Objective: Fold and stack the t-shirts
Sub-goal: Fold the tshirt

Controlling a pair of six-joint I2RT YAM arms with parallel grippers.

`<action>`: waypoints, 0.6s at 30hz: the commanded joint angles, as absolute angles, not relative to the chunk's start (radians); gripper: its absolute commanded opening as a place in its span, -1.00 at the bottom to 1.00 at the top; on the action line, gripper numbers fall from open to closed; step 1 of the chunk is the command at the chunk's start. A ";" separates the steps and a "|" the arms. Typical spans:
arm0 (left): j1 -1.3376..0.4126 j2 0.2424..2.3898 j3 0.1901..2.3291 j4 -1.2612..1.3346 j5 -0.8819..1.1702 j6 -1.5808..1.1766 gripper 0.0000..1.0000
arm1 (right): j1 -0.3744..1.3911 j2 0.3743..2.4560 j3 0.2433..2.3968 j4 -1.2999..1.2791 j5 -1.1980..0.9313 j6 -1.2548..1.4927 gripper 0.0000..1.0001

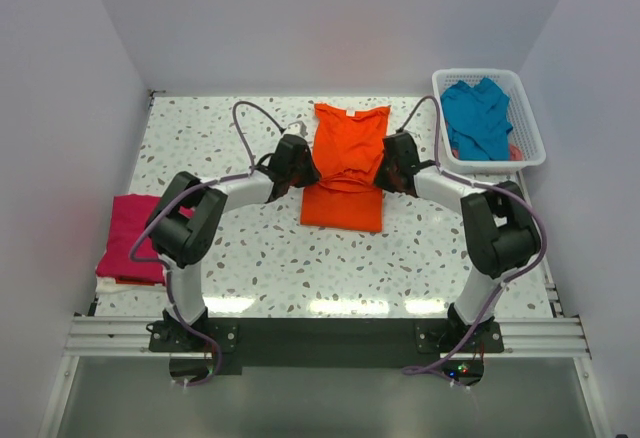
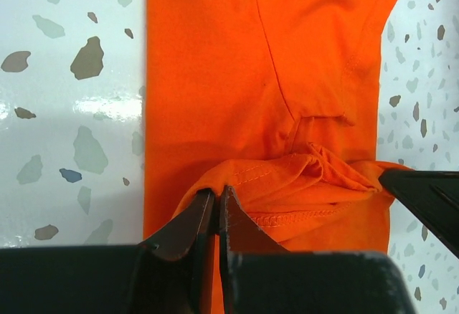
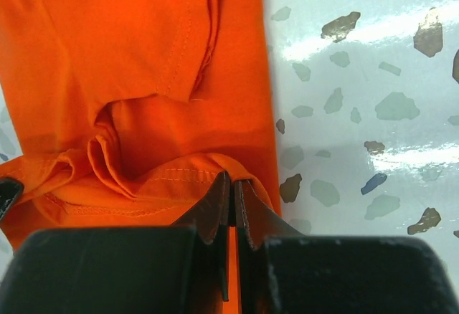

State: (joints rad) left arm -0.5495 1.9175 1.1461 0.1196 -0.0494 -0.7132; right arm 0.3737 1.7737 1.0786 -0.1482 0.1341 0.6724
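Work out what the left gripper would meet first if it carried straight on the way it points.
The left gripper, shut on a raised fold of the orange t-shirt, would meet more of that same shirt lying flat ahead; it points down, though how steeply is unclear.

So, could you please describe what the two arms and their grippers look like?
Both match: the left arm and right arm have bulky black joint housings, pale grey links and a lilac cable looping from wrist to base. The left gripper and right gripper have dark, tapered fingers on a black block. No markings show.
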 commanded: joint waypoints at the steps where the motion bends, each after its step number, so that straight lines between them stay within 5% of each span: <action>1: -0.534 1.934 1.190 0.186 -0.037 -0.690 -0.83 | 0.357 1.786 1.081 -0.089 0.130 0.667 -1.00; 8: -0.515 1.948 1.200 0.207 -0.017 -0.675 -0.62 | 0.328 1.798 1.085 -0.078 0.110 0.670 -0.99; 13: -0.499 1.934 1.206 0.238 0.017 -0.651 -0.04 | 0.318 1.793 1.109 -0.095 0.094 0.657 -0.12; 18: -0.488 1.861 1.195 0.221 0.011 -0.630 0.25 | 0.316 1.730 1.126 -0.150 0.132 0.614 0.21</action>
State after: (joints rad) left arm -0.4973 1.9438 1.1690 0.1699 0.0044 -0.6662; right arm 0.3168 1.7924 1.0805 -0.1425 0.0990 0.6537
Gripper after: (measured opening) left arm 0.617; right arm 0.595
